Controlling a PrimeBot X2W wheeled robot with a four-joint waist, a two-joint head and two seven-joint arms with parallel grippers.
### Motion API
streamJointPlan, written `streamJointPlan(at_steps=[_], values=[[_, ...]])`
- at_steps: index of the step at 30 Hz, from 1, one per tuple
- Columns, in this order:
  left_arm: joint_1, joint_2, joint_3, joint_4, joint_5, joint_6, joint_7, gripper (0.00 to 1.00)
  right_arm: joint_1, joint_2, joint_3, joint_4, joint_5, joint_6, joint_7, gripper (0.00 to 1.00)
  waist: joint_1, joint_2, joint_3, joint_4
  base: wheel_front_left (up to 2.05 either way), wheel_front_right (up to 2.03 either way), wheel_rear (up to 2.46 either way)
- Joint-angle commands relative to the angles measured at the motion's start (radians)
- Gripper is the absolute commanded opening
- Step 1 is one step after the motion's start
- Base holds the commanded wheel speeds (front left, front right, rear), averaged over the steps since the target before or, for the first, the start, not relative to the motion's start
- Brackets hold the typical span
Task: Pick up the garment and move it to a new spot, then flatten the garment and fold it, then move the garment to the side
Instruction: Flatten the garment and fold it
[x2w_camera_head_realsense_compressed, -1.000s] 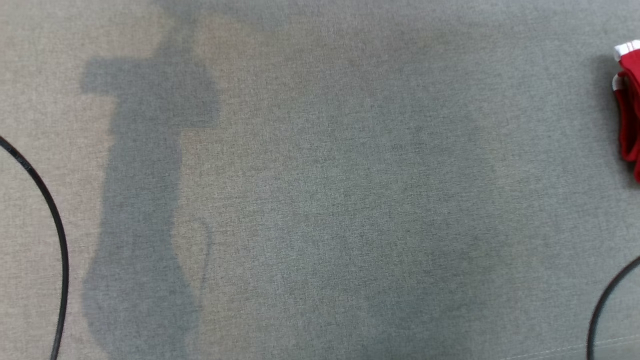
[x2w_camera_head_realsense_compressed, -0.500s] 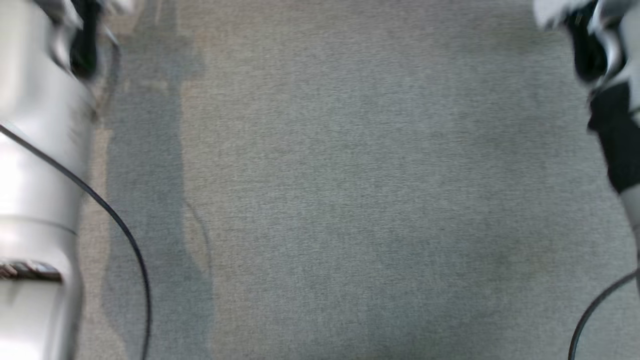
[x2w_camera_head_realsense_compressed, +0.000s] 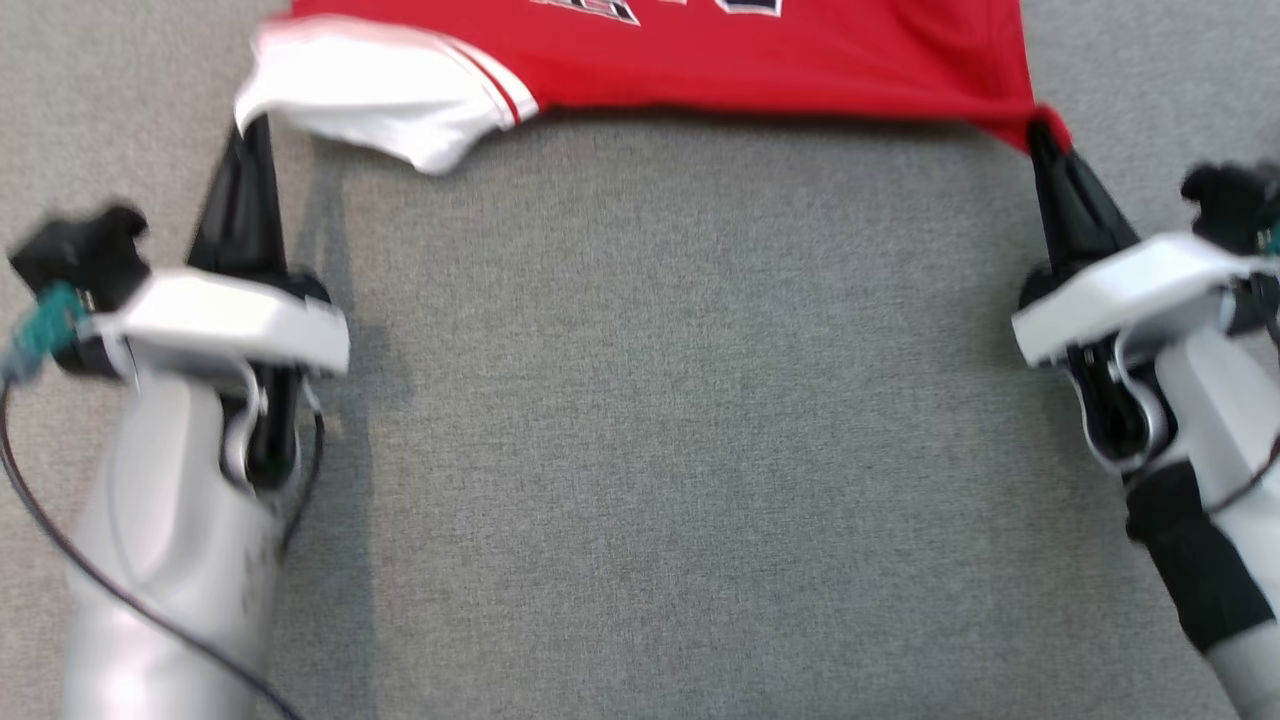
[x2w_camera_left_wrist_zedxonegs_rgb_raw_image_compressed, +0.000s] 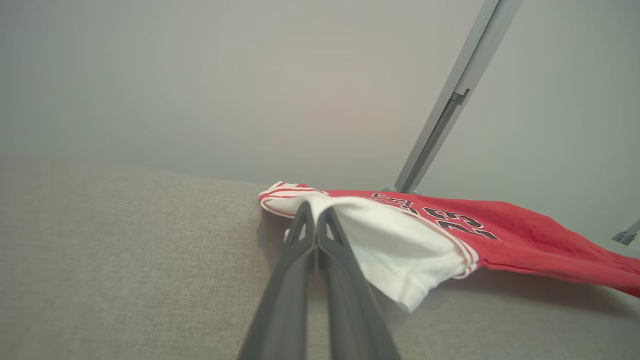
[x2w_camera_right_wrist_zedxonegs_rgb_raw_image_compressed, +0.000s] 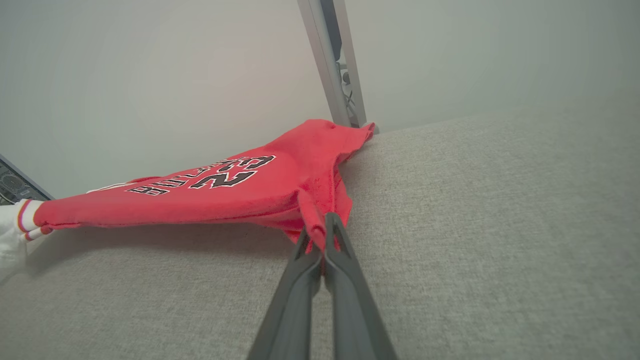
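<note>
- Grey woven cloth (x2w_camera_head_realsense_compressed: 640, 420) covers the whole work surface, with a pale wall (x2w_camera_left_wrist_zedxonegs_rgb_raw_image_compressed: 200, 75) behind it in the wrist views.
- Over to the left gripper (x2w_camera_head_realsense_compressed: 257, 130), at ten o'clock in the head view: fingers pressed together, pinching the white sleeve (x2w_camera_head_realsense_compressed: 380, 90) close to its edge.
- Across at two o'clock, the right gripper (x2w_camera_head_realsense_compressed: 1040, 135) is closed just as tightly, nipping a small bunched corner of the garment (x2w_camera_head_realsense_compressed: 760, 50).
- That garment is a red jersey with dark lettering. It runs across twelve o'clock, its near edge pulled straight from one pinch to the other and its far part off the top of the head view.
- From the right wrist view, the near edge rides just above the cloth with shadow under it, while the far part rests on the surface.
- Further out, a grey metal post (x2w_camera_left_wrist_zedxonegs_rgb_raw_image_compressed: 450, 100) stands behind the jersey, at one o'clock in the left wrist view.
- My read: this is the spreading stage, with flattening, folding and the move aside all to come.
- Watch that right-hand grip. It holds very little fabric, so a sharp tug could pull the corner free and the jersey would crumple.
- The sleeve droops loose below the left pinch, so lowering now could tuck it underneath and leave a hidden crease.
- If the arms travel unevenly, the jersey will skew, and the far edge could drag against the post.
</note>
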Motion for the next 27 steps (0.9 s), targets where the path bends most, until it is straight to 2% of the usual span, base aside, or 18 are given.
streamJointPlan(at_steps=[1,7,14,22,23,27], values=[[0.036,0.002,0.013,-0.027,0.005,0.010,-0.002,0.00,0.033,-0.011,-0.010,-0.018,-0.006,-0.001,-0.007,0.00,0.0000,0.0000,-0.027,-0.002,0.00,0.00,0.00],[0.337,-0.002,0.017,-0.281,0.039,0.051,0.014,0.00,0.258,-0.027,-0.070,-0.164,-0.052,-0.001,-0.007,0.00,0.0000,0.0000,-0.124,0.002,0.00,0.00,0.00],[0.598,0.018,-0.002,-0.598,0.063,0.140,0.168,0.00,0.488,-0.046,-0.159,-0.327,-0.097,-0.001,0.045,0.00,0.0000,0.0000,-0.212,0.020,0.00,0.00,0.00],[0.817,0.030,-0.014,-0.909,0.081,0.230,0.330,0.00,0.768,0.002,-0.357,-0.625,-0.208,-0.001,0.239,0.00,0.0000,0.0000,-0.276,0.044,0.00,0.00,0.00],[0.817,0.030,-0.014,-0.909,0.081,0.230,0.330,0.00,0.768,0.002,-0.357,-0.625,-0.208,-0.001,0.239,0.00,0.0000,0.0000,-0.276,0.044,0.00,0.00,0.00],[0.874,0.029,-0.032,-1.005,0.074,0.250,0.387,0.00,0.875,0.046,-0.422,-0.780,-0.267,-0.001,0.359,0.00,0.0000,0.0000,-0.287,0.057,0.00,0.00,0.00]])
